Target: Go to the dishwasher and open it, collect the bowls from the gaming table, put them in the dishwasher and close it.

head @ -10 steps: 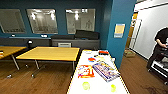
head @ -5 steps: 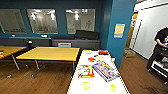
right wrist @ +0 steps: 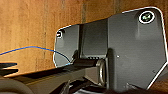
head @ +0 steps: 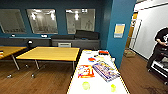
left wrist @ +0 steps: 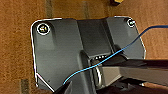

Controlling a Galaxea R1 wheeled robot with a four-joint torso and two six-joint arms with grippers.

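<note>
- Step in hand, as judged: transit. The robot is in a room with blue walls and a wood floor; nothing here marks the destination yet.
- Scene ahead in the head view: a white table runs away from the camera, its long axis toward the blue pillar. On it lie a colourful box, an orange packet and two small yellow-green items too blurred to name.
- To the left stands a yellow table, with a dark counter behind it below the windows.
- A person stands at the right beside a cart, well apart from the white table.
- Task object location: no dishwasher or gaming table can be identified in these views, so facing direction and long axis cannot be stated.
- End effectors: both wrist views look down on the floor past the robot's own dark plate; whether either gripper is open or closed cannot be told.
- Good practice, as judged: keep clearance from the white table's edge and from the person and cart; keep both arms tucked while driving.
</note>
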